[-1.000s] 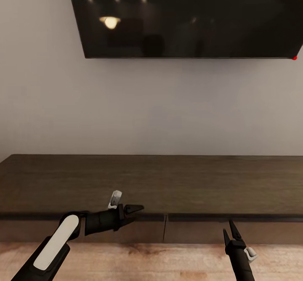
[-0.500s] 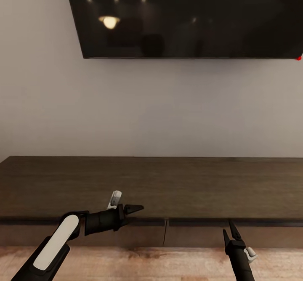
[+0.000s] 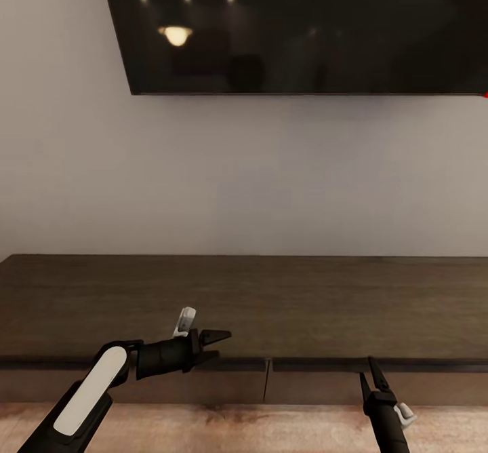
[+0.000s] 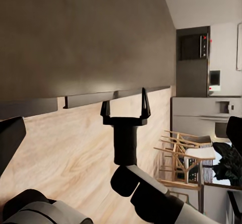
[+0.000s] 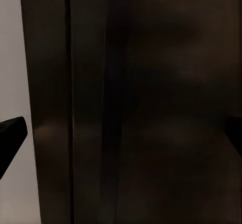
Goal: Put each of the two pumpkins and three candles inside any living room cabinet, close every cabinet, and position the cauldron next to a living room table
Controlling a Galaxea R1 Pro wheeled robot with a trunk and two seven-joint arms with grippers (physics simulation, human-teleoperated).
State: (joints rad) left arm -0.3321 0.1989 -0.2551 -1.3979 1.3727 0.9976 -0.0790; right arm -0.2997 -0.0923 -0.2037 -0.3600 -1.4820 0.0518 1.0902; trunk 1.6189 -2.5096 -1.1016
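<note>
Nearest the robot, the left gripper (image 3: 215,343) hangs just in front of the cabinet's front edge, pointing sideways toward the seam between the 2 drawer fronts. Its fingers look parted and hold nothing, though the head view shows them side-on, so I judge them released rather than clenched. The right gripper (image 3: 369,376) stands upright below the cabinet's lip, ahead of the right drawer front. In the left wrist view the same gripper (image 4: 125,109) shows plainly: 2 fingers spread wide with nothing between them. Both hands being free suits a robot about to pull a drawer, not one carrying something.

Under the arms runs a strip of light wooden floor (image 3: 237,426). Just beyond it is the cabinet (image 3: 271,304), the long low dark-brown unit; its 2 drawer fronts sit flush, apparently closed, with a thin vertical seam between them, and its flat top is bare. No pumpkins, candles or cauldron appear here, so the loading seems not yet begun at this unit. With no handles, opening a drawer probably means hooking a finger under the overhanging lip, which may be why both grippers sit at that height.

Behind the cabinet rises a plain pale wall (image 3: 271,182), and high on it hangs a dark television (image 3: 305,32) reflecting ceiling lights.
</note>
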